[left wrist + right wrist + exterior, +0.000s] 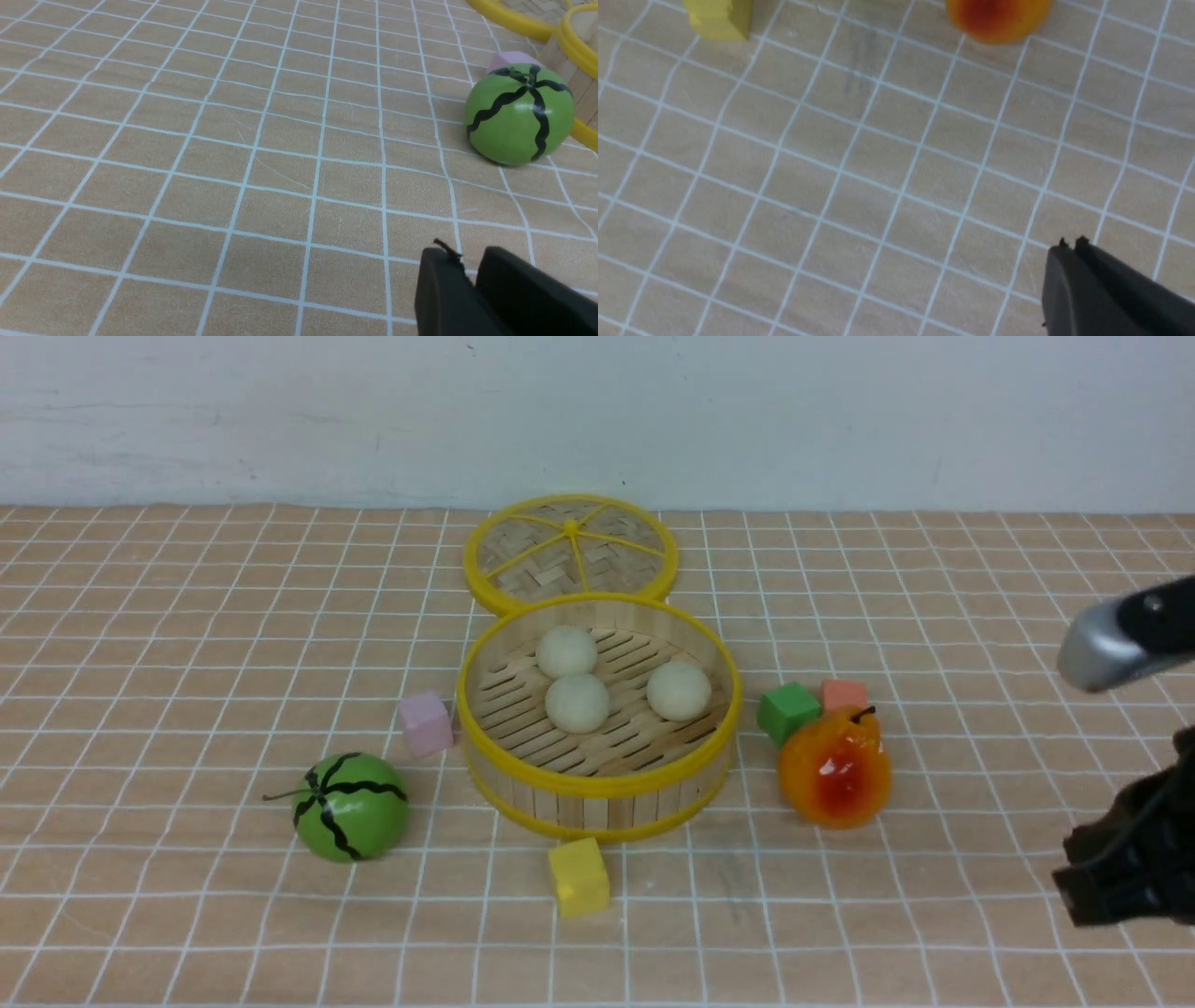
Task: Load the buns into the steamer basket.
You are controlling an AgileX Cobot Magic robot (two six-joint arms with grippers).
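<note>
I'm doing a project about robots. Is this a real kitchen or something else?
Probably not a real kitchen: it looks like a robot practice table. A checked cloth covers it before a bare white wall, and the steamer basket with its buns sits among toy fruit and coloured cubes.

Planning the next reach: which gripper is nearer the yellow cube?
Probably right. The right gripper sits off to the yellow cube's right; the left gripper is outside the front view.

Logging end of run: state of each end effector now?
Left end effector: partly open, holding nothing.
Right end effector: closed, holding nothing.
</note>
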